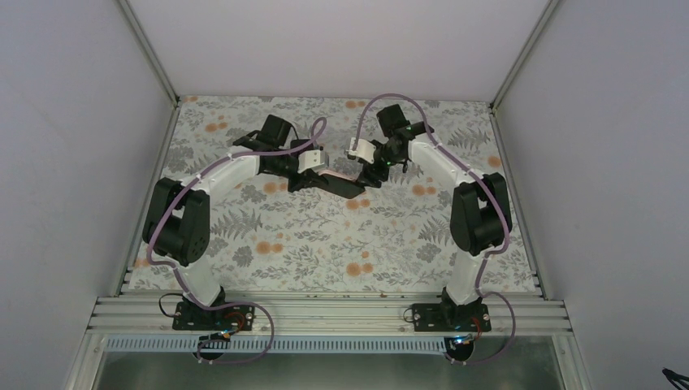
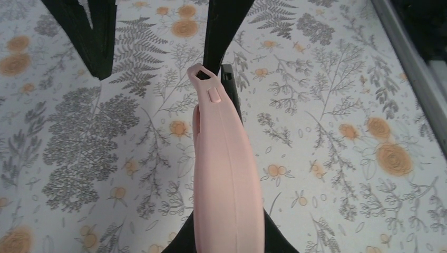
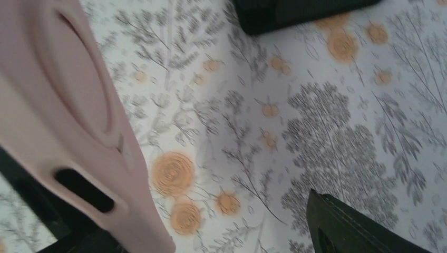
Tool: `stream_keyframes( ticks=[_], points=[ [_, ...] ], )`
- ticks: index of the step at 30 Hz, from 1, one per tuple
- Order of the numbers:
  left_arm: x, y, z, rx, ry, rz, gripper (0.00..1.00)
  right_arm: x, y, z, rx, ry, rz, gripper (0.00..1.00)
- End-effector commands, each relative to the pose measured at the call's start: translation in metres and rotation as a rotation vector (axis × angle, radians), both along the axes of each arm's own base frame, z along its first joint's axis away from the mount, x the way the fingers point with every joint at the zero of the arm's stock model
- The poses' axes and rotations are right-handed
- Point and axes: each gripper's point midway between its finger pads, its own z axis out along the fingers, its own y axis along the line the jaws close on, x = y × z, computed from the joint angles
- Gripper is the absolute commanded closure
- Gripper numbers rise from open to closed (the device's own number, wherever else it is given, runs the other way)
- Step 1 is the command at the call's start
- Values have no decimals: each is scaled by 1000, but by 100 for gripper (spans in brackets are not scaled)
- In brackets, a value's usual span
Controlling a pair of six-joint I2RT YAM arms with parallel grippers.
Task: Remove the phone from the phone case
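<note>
— Left gripper (image 1: pixel 325 176) first: what does the overhead view give you?

— It is clamped on one end of a dark flat slab that sticks out to the right over the floral cloth (image 1: pixel 325 244). From up there I see mostly a dark face, which I take for the phone (image 1: pixel 349 188). The case's colour shows only as a thin pink rim.

— Its own wrist camera fills that in. The phone case (image 2: pixel 226 174) is pink, seen edge-on and running away from the lens. It is gripped between the black fingers (image 2: pixel 274 240) at the bottom of the frame. A button bump and a cut-out show near its far end.

— And the phone there?

— A thin dark strip lies just beside the far end of the case. Whether that is the phone's edge I cannot tell.

— Right gripper (image 1: pixel 370 171), then.

— Overhead, it sits at the slab's free end, but the jaws are lost in a black cluster. The left wrist view shows them spread: one finger (image 2: pixel 84 37) well apart to the left, the other (image 2: pixel 224 26) just at the case's tip.

— The right wrist camera agrees. The pink case is blurred and close at the left of the frame, and the other finger (image 3: pixel 348 226) is far off at lower right, with only cloth between.
</note>
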Motion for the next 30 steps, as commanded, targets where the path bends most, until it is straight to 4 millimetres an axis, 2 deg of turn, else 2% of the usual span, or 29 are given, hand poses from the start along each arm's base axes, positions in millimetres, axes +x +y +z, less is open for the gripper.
stream_keyframes(
  ticks=[1, 5, 9, 14, 17, 21, 24, 28, 30],
  points=[
    [-45, -39, 46, -268, 65, -225, 98, -35, 91, 92, 388, -58, 265, 19],
    [-43, -42, 54, -295, 55, -227, 98, -61, 104, 97, 449, 28, 346, 17],
    [-37, -44, 64, -310, 22, -218, 98, -86, 114, 88, 454, 129, 428, 16],
    [-29, -44, 80, -333, -12, -207, 98, -96, 116, 69, 449, 219, 440, 18],
    [-31, -43, 95, -376, -6, -214, 98, -100, 116, 61, 461, 252, 444, 19],
    [-32, -40, 113, -443, 46, -233, 98, -108, 118, 60, 491, 295, 465, 21],
    [-33, -39, 121, -459, 47, -236, 98, -117, 118, 63, 518, 332, 501, 32],
    [-25, -38, 121, -440, -13, -201, 98, -124, 118, 68, 526, 422, 521, 62],
    [-16, -39, 116, -413, -51, -168, 98, -127, 118, 69, 521, 490, 516, 67]
  ],
)
